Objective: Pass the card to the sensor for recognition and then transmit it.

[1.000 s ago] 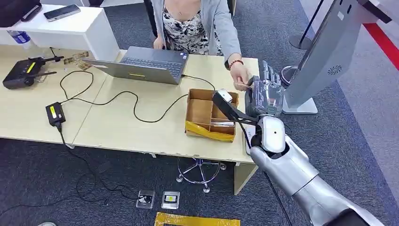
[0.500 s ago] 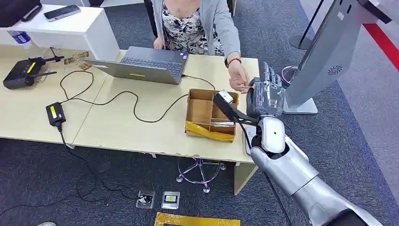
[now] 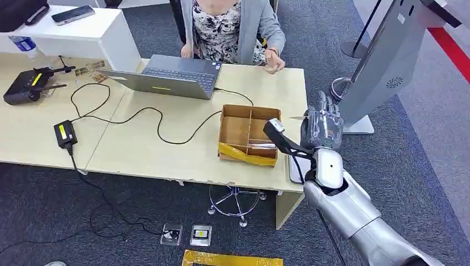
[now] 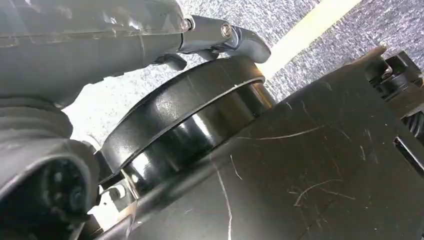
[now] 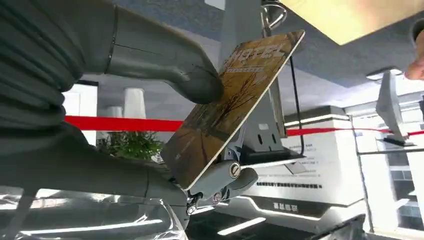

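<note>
Right hand (image 3: 320, 128): raised just off the tabletop's (image 3: 166, 149) right-hand edge, fingers pointing up; it is the hand that has the card.
Grip: thumb (image 5: 170, 70) pressed on the card's printed face, the other fingers (image 5: 222, 177) behind it, so the card is pinched flat between them.
Card (image 5: 232, 107): gold-brown, held at about the middle of one long edge; its long axis runs out past the fingertips, and most of its length is free.
Sensor: probably the flat pale device on the tabletop's near right corner, beneath the right wrist; I cannot make out the exact reading spot.
Key relation: the card must come back toward the near edge, to that device just right of the cardboard box (image 3: 246, 136).
Left hand (image 4: 60, 100): hangs low; whether its fingers are apart or closed I cannot tell.
Person's hand (image 3: 272, 62): at the far edge, well apart from the card.
</note>
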